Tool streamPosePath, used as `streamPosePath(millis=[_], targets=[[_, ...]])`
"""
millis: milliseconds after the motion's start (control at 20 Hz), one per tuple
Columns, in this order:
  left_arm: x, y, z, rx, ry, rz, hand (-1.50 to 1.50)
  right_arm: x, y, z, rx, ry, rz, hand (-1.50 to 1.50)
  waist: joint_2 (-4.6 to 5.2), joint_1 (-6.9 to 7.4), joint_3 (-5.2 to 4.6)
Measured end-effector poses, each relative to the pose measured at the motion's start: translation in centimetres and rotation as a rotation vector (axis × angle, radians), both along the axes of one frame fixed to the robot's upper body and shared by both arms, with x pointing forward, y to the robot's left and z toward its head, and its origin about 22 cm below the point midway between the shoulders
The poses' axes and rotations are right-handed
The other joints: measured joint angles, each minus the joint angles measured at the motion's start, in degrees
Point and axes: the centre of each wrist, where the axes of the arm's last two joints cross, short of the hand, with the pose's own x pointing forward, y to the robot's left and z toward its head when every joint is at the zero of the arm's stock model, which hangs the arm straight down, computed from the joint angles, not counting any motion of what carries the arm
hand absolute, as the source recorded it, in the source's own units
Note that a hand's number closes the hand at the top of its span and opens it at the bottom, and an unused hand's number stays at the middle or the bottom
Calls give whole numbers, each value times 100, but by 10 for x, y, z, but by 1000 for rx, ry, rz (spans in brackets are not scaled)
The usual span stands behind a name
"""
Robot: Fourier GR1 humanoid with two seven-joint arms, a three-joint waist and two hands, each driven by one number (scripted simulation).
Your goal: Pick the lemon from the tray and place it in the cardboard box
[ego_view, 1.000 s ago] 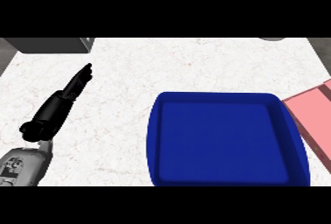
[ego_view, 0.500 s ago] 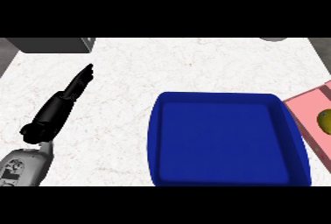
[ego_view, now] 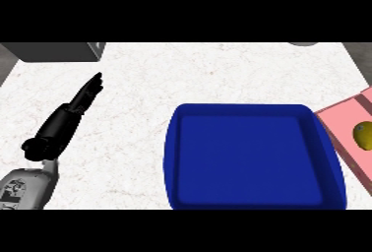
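A blue tray (ego_view: 251,160) with a raised rim is seen on the white speckled worktop (ego_view: 181,74), to the right of centre and near the view's lower edge; nothing is seen inside it. Just beside its right rim a pink container (ego_view: 341,128) is cut off by the right edge of the view, and the lemon (ego_view: 362,135) is seen lying in it, not in the tray. The lemon is shown as a small yellow-green oval, partly cropped by the frame. At the left, the left hand (ego_view: 73,110) is held over the worktop well apart from the tray, its fingers (ego_view: 92,86) straight and pointing away to the far side, with nothing gripped. A dark grey block (ego_view: 54,51) is seen at the far left corner. Bare worktop is left between the hand and the tray and across the far side.
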Motion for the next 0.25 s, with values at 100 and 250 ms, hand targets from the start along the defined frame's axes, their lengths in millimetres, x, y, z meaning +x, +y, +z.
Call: streamPosePath(millis=[100,250], targets=[[-2,4,0,2,-1,0,0,-5,-10,-3,95,-56,-59,-150,12,27,-4],[-5,0,-2,5,-5,-3,0,-22,-33,-6,182,-122,-126,-150,24,42,-3]])
